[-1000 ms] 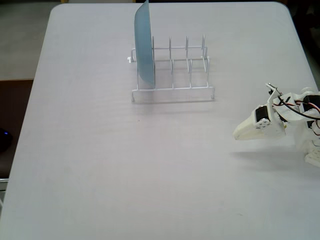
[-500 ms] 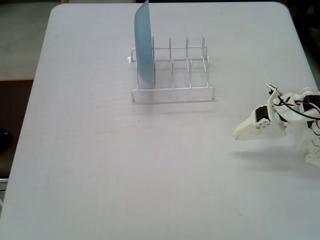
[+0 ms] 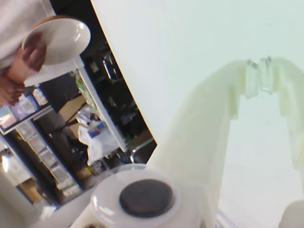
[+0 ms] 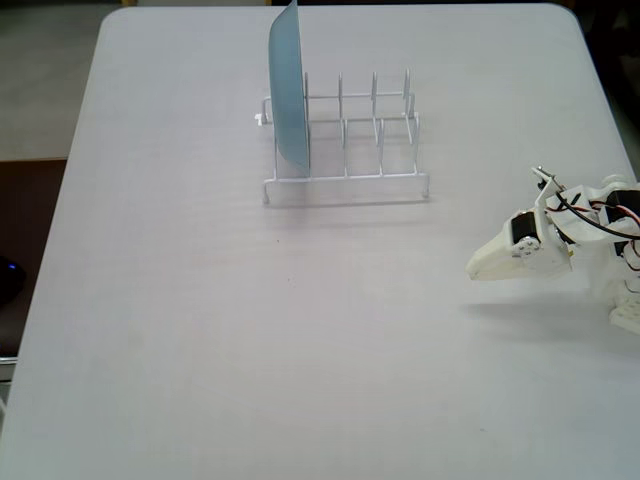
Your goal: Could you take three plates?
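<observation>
A cream-white plate (image 3: 59, 38) shows at the top left of the wrist view, held up by a person's hand (image 3: 21, 64) beyond the table edge. The yellow and orange plates are out of view. My white gripper (image 3: 260, 71) is shut and empty, its fingertips touching over the bare white table (image 3: 190, 42). In the fixed view the gripper (image 4: 478, 268) sits low at the right side of the table, pointing left, well clear of the rack. No plate lies on the table in the fixed view.
A white wire dish rack (image 4: 360, 140) stands at the back middle of the table (image 4: 200, 330). A light blue plate (image 4: 287, 90) stands upright in its leftmost slot. Shelves and clutter (image 3: 71, 142) lie beyond the table edge in the wrist view.
</observation>
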`<state>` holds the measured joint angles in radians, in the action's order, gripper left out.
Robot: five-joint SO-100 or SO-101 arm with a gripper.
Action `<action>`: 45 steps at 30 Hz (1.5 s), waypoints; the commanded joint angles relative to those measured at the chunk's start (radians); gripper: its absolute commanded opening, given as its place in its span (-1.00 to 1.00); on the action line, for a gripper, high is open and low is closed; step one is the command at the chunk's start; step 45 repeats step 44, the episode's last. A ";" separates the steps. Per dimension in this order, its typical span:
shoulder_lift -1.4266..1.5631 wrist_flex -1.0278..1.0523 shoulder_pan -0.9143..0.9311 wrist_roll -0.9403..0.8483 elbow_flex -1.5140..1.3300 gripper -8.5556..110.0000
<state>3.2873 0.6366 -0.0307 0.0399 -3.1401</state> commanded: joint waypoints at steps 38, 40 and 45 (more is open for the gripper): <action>0.020 0.008 0.009 -0.043 0.003 -0.86; 0.020 0.008 0.009 -0.044 0.003 -0.86; 0.020 0.008 0.009 -0.044 0.003 -0.86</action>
